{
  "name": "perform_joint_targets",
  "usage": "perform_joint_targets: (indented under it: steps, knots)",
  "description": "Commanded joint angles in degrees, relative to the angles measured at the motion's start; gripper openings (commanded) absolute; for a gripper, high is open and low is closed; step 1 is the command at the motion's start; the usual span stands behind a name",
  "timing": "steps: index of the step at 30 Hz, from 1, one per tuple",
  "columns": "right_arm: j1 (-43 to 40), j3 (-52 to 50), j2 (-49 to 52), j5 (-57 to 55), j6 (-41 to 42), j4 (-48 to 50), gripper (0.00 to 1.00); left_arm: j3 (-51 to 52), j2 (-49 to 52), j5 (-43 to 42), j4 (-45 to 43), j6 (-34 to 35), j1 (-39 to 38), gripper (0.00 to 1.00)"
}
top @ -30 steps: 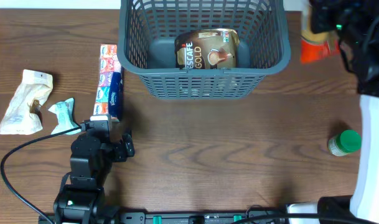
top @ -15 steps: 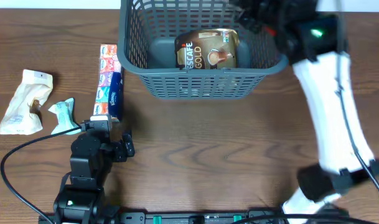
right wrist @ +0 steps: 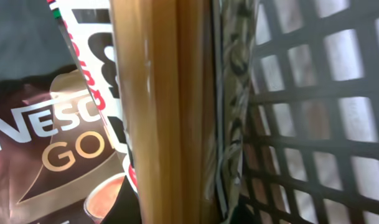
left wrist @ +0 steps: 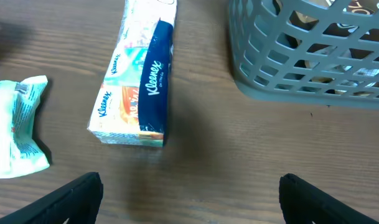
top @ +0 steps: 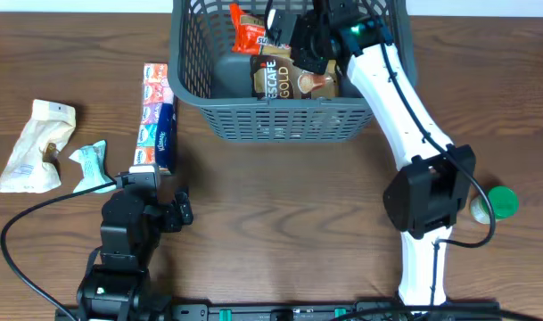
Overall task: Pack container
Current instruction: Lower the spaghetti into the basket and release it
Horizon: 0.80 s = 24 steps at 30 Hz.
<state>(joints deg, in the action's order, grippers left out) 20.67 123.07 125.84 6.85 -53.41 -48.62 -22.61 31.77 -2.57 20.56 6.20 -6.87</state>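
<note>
The dark grey lattice basket [top: 289, 120] stands at the back middle of the table, and its wall shows in the left wrist view [left wrist: 301, 68]. A Nescafe Gold pouch [top: 293, 82] lies inside it. My right gripper [top: 282, 37] reaches over the basket and is shut on an orange-red snack packet [top: 247, 31], held above the pouch. In the right wrist view the packet [right wrist: 158, 112] fills the middle and hides the jaws, with the pouch [right wrist: 46, 143] behind it and the basket lattice [right wrist: 313, 124] to the right. My left gripper [top: 164, 198] [left wrist: 192, 200] is open and empty over bare wood.
A Kleenex tissue pack [top: 157, 116] [left wrist: 139, 87] lies left of the basket, just ahead of my left gripper. A small teal packet [top: 91, 165] [left wrist: 15, 127] and a white paper bag [top: 35, 147] lie further left. A green-capped bottle [top: 496, 203] stands at the right.
My right arm has swung from the far right of the table leftward over the basket, carrying the orange-red packet. The left arm has not moved.
</note>
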Motion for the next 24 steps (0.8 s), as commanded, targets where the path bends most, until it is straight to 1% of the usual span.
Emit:
perform_joint_targets:
  steps: [1,4,5,7,10,11,13,14,15,17,22,24]
  knots:
    - [0.07,1.84,0.83,1.38,-0.85,0.24,0.01,-1.31,-0.04,0.48,-0.04,0.37,-0.17,0.90]
    - [-0.33,1.84,3.06,1.36,-0.44,-1.03,0.02,-1.31,-0.04,0.48,-0.04,0.37,-0.17,0.90]
    - [-0.44,1.84,3.65,1.33,0.09,-1.33,0.08,-1.31,-0.04,0.48,-0.04,0.37,-0.17,0.90]
    - [-0.72,1.84,4.59,1.36,2.03,-1.95,0.36,-1.31,-0.04,0.48,-0.04,0.37,-0.17,0.90]
    - [-0.74,1.86,4.50,1.55,3.76,-2.14,0.43,-1.31,-0.04,0.48,-0.04,0.46,-0.17,0.90]
    - [-0.74,1.86,3.91,1.57,4.37,-2.05,0.49,-1.31,-0.04,0.48,-0.04,0.83,-0.17,0.90]
    - [-0.68,1.95,2.78,1.55,5.88,-1.95,0.67,-1.31,-0.04,0.48,-0.04,1.55,-0.17,0.90]
    - [-0.59,2.21,1.90,1.55,6.82,-1.99,0.74,-1.31,-0.04,0.46,-0.04,1.66,-0.17,0.90]
    - [-0.50,2.71,0.79,1.55,8.35,-2.19,0.78,-1.31,-0.04,0.46,-0.04,1.66,-0.17,0.90]
    - [-0.39,4.13,-1.97,1.55,11.96,-2.34,0.82,-1.31,-0.04,0.48,-0.04,1.64,-0.17,0.90]
    - [-1.16,9.18,-9.29,1.53,21.75,-3.04,0.86,-1.31,-0.04,0.48,-0.04,1.62,-0.17,0.90]
    - [-2.62,11.37,-12.31,0.63,27.50,-4.35,0.96,-1.31,-0.04,0.48,-0.04,1.62,-0.17,0.90]
